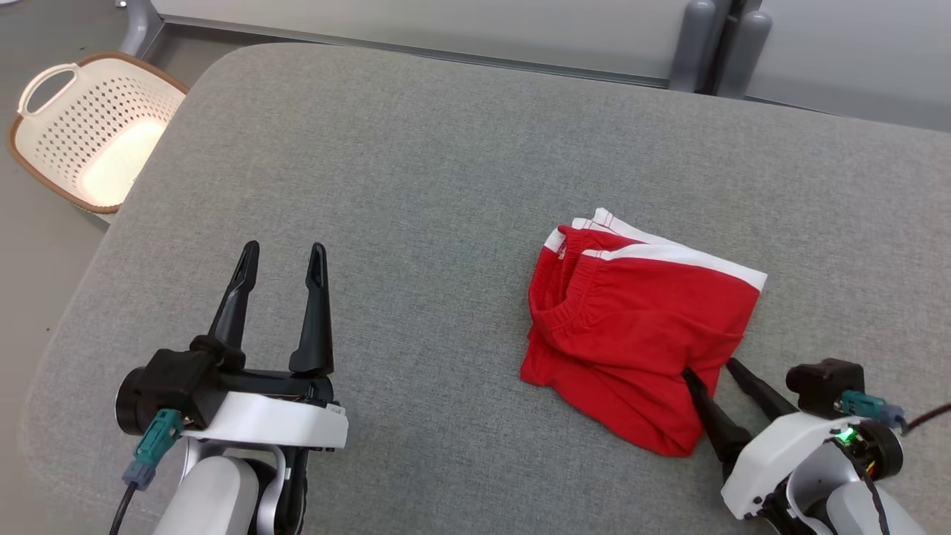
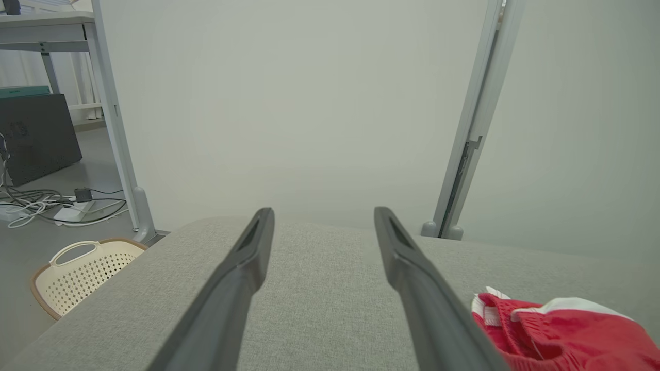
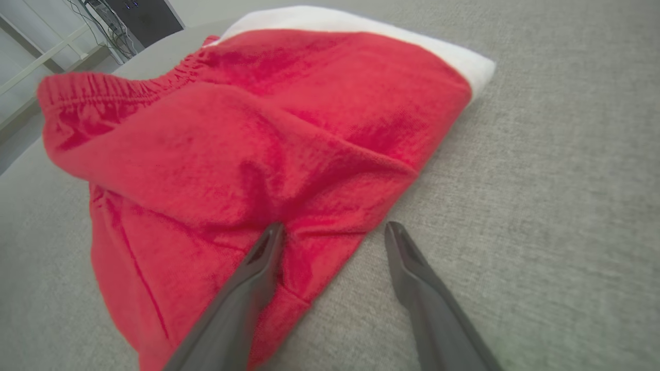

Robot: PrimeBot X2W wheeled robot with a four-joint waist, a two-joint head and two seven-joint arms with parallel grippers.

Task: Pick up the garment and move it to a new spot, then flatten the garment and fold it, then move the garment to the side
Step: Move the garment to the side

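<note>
The garment (image 1: 639, 327) is a pair of red shorts with white trim, lying folded and bunched on the grey padded table (image 1: 416, 171), right of centre. My right gripper (image 1: 709, 368) is open at the garment's near right edge: one finger rests over the red cloth (image 3: 232, 154), the other over bare table beside it. Nothing is pinched between the fingers. My left gripper (image 1: 284, 256) hovers open and empty over the table's left side, well apart from the garment (image 2: 562, 335), which lies off to its right.
A cream perforated laundry basket (image 1: 89, 130) stands on the floor past the table's far left corner (image 2: 82, 275). Grey partition panels with posts (image 1: 702, 44) close off the back. Cables and a dark box (image 2: 36, 136) sit on the floor at the left.
</note>
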